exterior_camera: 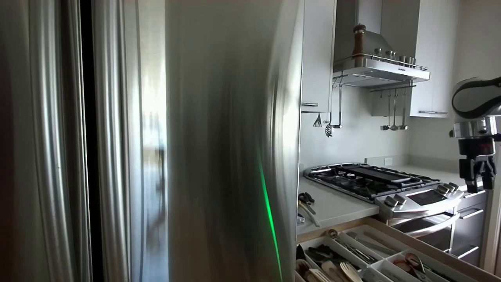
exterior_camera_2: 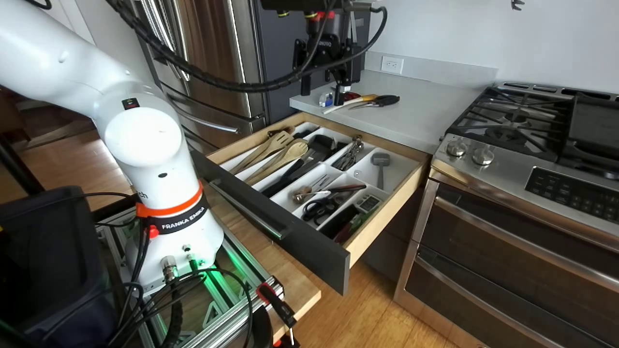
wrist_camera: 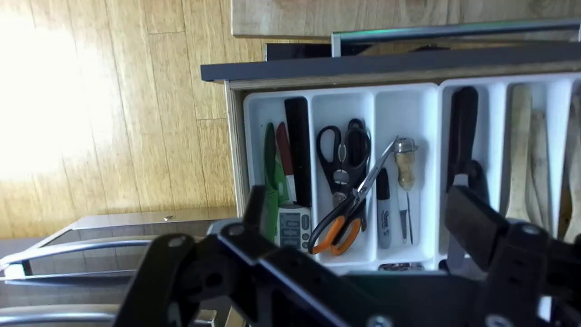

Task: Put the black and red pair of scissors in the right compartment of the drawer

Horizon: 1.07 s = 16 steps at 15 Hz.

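Note:
The black and orange-red scissors lie closed in the open drawer (exterior_camera_2: 387, 223), which also shows in the wrist view (wrist_camera: 363, 68) and an exterior view (exterior_camera: 434, 246). In the wrist view the scissors (wrist_camera: 347, 215) rest slantwise on an all-black pair (wrist_camera: 333, 156), blades crossing a divider into the neighbouring compartment. The scissors also show in both exterior views (exterior_camera: 403, 264) (exterior_camera_2: 347, 188). My gripper (wrist_camera: 364, 213) is open and empty, high above the drawer, its fingers spread either side of the scissors in the wrist view. It hangs in both exterior views (exterior_camera: 480, 187) (exterior_camera_2: 322, 91).
The edge compartment beside the scissors holds a white timer (wrist_camera: 292, 227) and a green-handled and a red-handled knife. A marker (wrist_camera: 383, 209) and wooden utensils (exterior_camera_2: 283, 154) fill other compartments. Tools lie on the counter (exterior_camera_2: 416, 106). A steel range (exterior_camera_2: 483, 193) and refrigerator (exterior_camera: 219, 137) flank the drawer.

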Each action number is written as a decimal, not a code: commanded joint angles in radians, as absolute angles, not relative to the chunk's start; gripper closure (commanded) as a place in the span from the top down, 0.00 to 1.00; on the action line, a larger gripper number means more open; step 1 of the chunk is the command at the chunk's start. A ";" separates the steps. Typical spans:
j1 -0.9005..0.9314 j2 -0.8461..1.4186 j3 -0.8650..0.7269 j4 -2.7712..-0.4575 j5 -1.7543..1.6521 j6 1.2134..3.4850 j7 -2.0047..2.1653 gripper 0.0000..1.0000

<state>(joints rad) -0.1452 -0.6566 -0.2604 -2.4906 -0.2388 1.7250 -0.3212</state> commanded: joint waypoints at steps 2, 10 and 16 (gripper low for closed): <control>-0.180 -0.518 -0.266 -2.559 -0.153 1.919 -0.122 1.00; -0.219 -0.262 -0.242 -2.689 -0.027 2.426 0.103 1.00; -0.218 -0.193 -0.233 -2.693 -0.044 2.506 0.080 1.00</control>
